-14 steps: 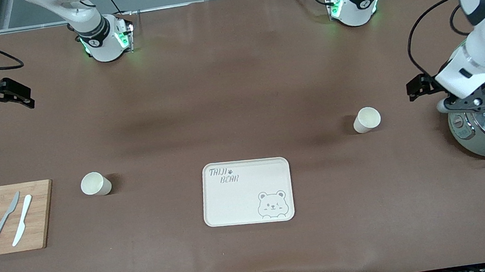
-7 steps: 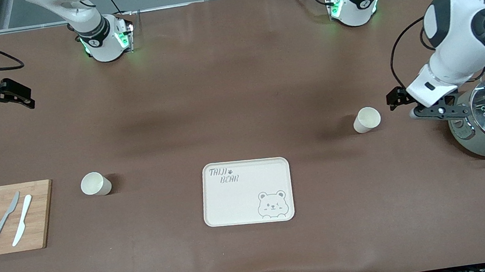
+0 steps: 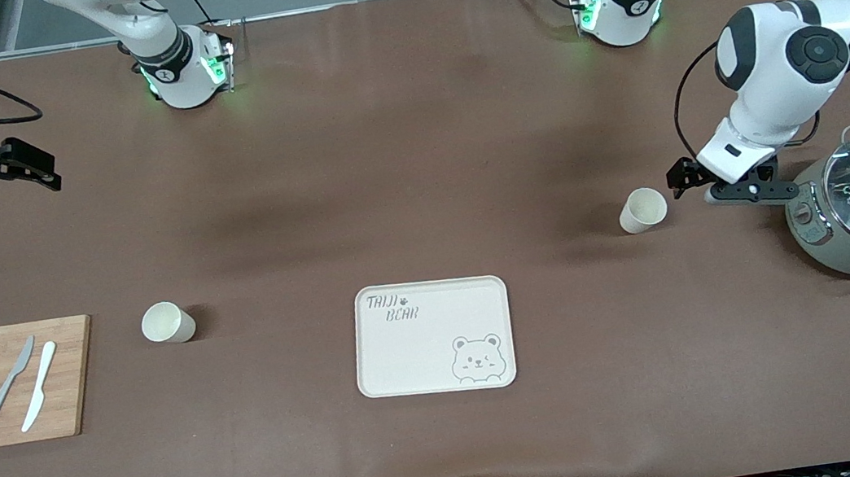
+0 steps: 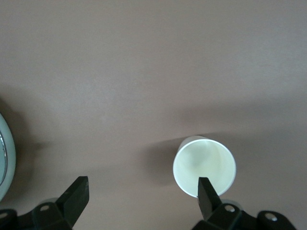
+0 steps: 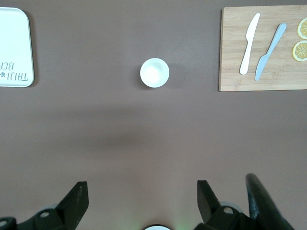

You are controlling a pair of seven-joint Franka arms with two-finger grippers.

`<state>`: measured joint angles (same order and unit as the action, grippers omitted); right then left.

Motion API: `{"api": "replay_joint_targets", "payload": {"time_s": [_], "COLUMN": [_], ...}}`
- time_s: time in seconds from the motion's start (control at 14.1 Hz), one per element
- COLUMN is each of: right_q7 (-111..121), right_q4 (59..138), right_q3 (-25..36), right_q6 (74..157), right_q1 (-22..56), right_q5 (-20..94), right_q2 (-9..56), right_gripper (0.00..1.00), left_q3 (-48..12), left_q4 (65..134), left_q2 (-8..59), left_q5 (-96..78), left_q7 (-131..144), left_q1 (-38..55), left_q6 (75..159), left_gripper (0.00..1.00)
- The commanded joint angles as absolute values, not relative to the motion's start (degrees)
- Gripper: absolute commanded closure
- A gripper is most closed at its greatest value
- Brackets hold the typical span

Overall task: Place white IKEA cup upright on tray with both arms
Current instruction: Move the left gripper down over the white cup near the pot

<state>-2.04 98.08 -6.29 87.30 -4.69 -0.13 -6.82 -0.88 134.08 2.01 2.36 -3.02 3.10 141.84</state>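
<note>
White cup point(image 3: 642, 210), upright, open mouth

Front view: high camera facing both arm bases, looking steeply down over the whole brown worktop point(image 3: 413, 150). Left wrist view: close, straight down past its own tool point(image 4: 141, 191) onto one white cup point(image 4: 204, 165), shared with the front view point(image 3: 642, 210). Right wrist view: higher, straight down, sharing the second cup point(image 5: 154, 73), tray point(image 5: 14, 48) and cutting board point(image 5: 235, 72).
</note>
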Motion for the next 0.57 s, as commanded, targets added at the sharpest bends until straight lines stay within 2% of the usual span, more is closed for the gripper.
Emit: {"api": "replay_joint_targets", "payload": {"time_s": [0.0, 0.5], "right_q7": [-3.16, -3.16], "right_q4": [96.68, 96.68], "right_q3": [-6.15, -6.15], "right_q6": [86.75, 86.75], "right_q1": [-4.31, -4.22], "right_q5": [0.18, 0.18], "right_q2": [-5.98, -5.98], "right_gripper": [0.0, 0.0], "left_q3": [-1.67, -2.2], "left_q4": [137.9, 138.78], "left_q2": [1.23, 4.91], "left_q5": [2.29, 2.11], "left_q7": [-3.6, -2.64], "left_q1": [1.85, 2.64], "left_q6": [146.42, 150.9], "left_gripper": [0.0, 0.0]}}
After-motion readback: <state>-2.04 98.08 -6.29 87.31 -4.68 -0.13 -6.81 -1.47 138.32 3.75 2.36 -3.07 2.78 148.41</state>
